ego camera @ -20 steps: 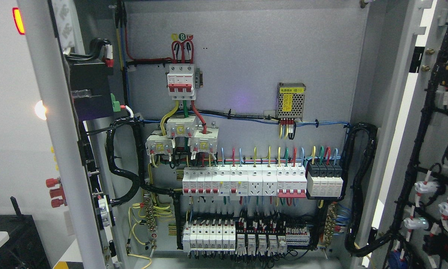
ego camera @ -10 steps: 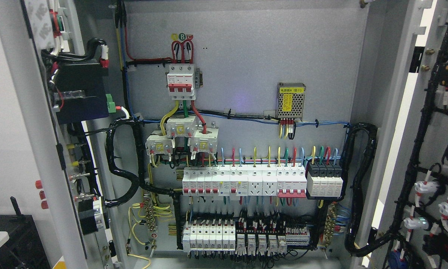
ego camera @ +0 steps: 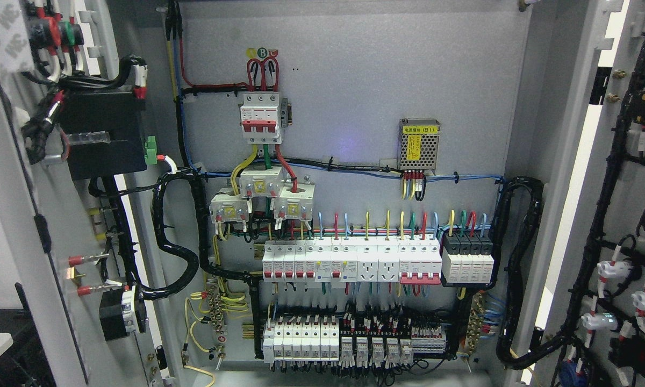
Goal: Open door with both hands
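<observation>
Cabinet (ego camera: 355,80) full of breakers (ego camera: 349,260)

**Even, cool light inside an open cabinet**

The head view is bright and evenly lit, with a cool cast. The grey back panel (ego camera: 355,80) shows no hard shadows; a faint purple glow sits on it left of the small mesh-covered box (ego camera: 418,144). Bright white strips burn out along the right door (ego camera: 580,161) edge, losing all detail there. The wiring and switches in the middle are sharp. The left door (ego camera: 11,215), nearest the camera, looks softer and slightly smeared, and the lower left corner falls dark.
</observation>
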### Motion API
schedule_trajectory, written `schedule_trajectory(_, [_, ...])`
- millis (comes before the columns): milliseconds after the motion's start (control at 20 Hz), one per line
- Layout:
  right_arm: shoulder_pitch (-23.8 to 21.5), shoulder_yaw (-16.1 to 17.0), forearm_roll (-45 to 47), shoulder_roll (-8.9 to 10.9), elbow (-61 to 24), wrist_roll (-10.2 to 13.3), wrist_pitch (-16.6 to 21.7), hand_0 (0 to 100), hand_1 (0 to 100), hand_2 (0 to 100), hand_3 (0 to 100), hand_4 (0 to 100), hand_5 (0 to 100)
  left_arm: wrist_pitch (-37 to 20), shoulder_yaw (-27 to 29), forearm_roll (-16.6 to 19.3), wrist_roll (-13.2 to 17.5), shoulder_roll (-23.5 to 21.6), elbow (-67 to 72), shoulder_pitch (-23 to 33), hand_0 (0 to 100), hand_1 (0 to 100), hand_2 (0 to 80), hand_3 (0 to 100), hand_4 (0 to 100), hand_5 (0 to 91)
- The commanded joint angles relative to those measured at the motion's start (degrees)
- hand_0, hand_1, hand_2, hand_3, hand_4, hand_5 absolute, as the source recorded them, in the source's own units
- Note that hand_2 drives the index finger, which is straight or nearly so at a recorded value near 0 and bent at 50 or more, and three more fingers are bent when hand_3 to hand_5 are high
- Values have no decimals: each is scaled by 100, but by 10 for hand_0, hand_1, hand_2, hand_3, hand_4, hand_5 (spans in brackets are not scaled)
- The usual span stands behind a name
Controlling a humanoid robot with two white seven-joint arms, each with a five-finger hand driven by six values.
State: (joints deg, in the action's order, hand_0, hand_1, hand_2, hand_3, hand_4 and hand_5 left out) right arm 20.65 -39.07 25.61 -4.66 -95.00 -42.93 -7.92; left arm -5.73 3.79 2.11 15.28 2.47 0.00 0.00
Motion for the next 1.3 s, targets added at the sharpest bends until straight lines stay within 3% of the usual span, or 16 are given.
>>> schedule_trajectory(0, [9,-118,-65,-193,8,30,-70,382,0,0,0,0,0,1,-1,0,1,-1,-53,9,0,0,0,0,0,0])
schedule_trajectory(501, [44,-197,-73,-228,8,48,-70,383,0,0,0,0,0,1,-1,0,1,8,-53,9,0,0,0,0,0,0])
schedule_trajectory(701, [27,-83,-82,-193,96,48,-43,383,0,0,0,0,0,1,7,0,1,-1,-44,9,0,0,0,0,0,0])
schedule_trajectory(1052, [9,716,-100,-123,325,57,1,383,0,0,0,0,0,1,-1,8,1,-1,-44,18,0,0,0,0,0,0])
schedule_trajectory(1152, [-35,918,-109,-62,333,284,1,383,0,0,0,0,0,1,25,0,1,8,17,18,0,0,0,0,0,0])
schedule_trajectory(1252, [-149,1068,-82,44,325,758,18,383,0,0,0,0,0,1,34,0,1,8,-9,18,0,0,0,0,0,0])
